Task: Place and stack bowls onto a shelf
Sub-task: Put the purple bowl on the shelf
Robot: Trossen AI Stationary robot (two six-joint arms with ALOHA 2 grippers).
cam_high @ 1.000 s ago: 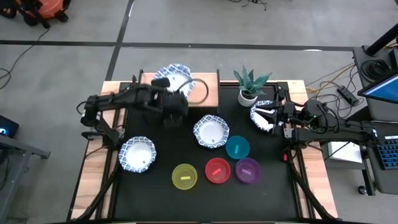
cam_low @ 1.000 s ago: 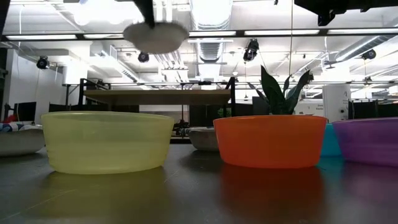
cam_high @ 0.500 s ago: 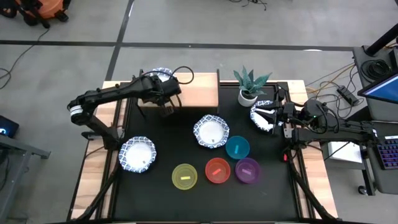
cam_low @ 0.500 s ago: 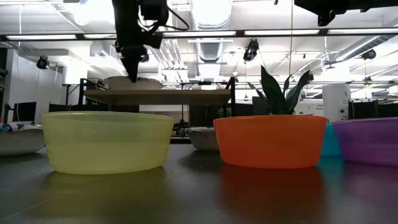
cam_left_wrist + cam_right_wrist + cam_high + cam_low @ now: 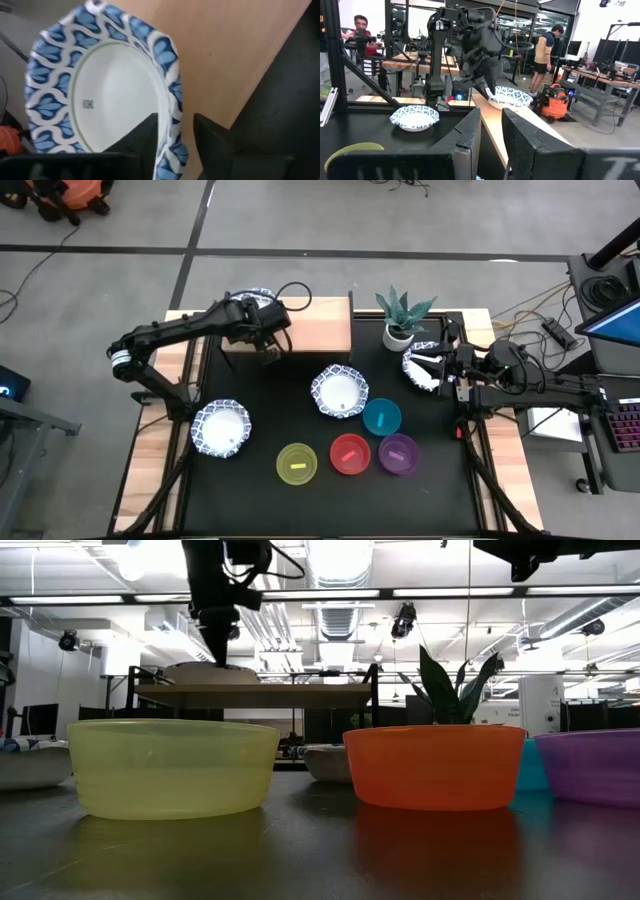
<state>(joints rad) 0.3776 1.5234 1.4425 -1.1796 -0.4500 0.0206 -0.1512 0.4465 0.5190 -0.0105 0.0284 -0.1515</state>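
A white bowl with a blue scalloped rim (image 5: 110,95) sits upright on the left end of the light-wood shelf (image 5: 320,325). My left gripper (image 5: 175,122) stands open over its rim, one finger inside the bowl and one outside; whether either touches it, I cannot tell. At the table's right edge my right gripper (image 5: 437,370) stands open above another white bowl (image 5: 417,366). Two more white bowls (image 5: 221,428) (image 5: 339,391) and the teal (image 5: 382,417), red (image 5: 350,454), yellow (image 5: 297,463) and purple (image 5: 398,454) bowls rest on the black tabletop. My right gripper holds nothing, coming level from the table's right.
A white plant pot (image 5: 400,332) stands just right of the shelf, between it and my right gripper. The shelf's middle and right end (image 5: 330,330) are bare wood. People stand in the room beyond the table.
My left gripper has carried the white bowl from above the shelf down and slightly to the left. The bowl, held high a second ago, now sits on the shelf's left end. My right gripper has kept still.
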